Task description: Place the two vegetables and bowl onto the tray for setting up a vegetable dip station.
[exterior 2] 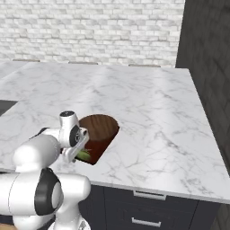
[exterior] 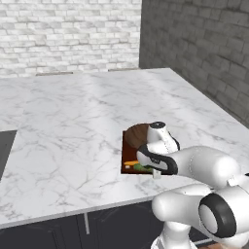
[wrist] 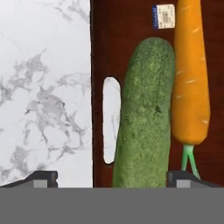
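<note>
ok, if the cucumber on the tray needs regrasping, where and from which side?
Grip the cucumber at mid-length, from straight above, jaws across its narrow width. It lies flat on the tray, close beside the carrot, so one finger probably has to slip between them, the other on the handle-slot side.

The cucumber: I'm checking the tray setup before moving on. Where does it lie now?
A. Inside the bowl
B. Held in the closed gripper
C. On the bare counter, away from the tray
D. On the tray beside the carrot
D: in the hand view the cucumber lies lengthwise on the tray, right alongside the carrot, near the slot handle.
</note>
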Tool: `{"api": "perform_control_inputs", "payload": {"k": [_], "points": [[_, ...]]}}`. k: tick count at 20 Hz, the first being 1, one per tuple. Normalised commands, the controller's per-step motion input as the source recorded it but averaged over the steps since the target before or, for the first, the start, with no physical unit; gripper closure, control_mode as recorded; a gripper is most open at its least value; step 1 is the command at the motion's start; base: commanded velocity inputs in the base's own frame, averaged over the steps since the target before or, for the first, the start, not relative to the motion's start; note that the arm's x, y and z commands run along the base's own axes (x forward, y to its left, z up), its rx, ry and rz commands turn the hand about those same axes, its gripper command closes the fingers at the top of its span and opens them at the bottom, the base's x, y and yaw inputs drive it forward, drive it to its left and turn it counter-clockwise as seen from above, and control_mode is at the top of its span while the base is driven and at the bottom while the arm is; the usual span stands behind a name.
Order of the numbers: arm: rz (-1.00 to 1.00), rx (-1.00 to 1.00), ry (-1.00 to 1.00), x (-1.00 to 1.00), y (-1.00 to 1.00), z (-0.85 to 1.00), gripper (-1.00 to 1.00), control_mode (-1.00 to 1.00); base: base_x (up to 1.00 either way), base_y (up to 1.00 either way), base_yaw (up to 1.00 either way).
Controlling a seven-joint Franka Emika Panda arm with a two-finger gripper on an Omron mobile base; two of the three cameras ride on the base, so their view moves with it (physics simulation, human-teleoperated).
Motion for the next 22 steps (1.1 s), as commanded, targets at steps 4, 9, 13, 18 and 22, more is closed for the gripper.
{"api": "perform_control_inputs", "payload": {"k": [4,9,13,18,22], "points": [[-0.05,0.0,0.0,-0.2,0.1,0.24,-1.0,-1.0,0.0,0.0,0.0],[-0.11,0.0,0.0,-0.23,0.05,0.25,-1.0,-1.0,0.0,0.0,0.0],[-0.17,0.0,0.0,-0.23,0.03,0.26,-1.0,-1.0,0.0,0.0,0.0],[-0.2,0.0,0.01,-0.25,0.02,0.25,-1.0,-1.0,0.0,0.0,0.0],[-0.23,0.0,0.04,-0.25,0.0,0.26,-1.0,-1.0,0.0,0.0,0.0]]}}
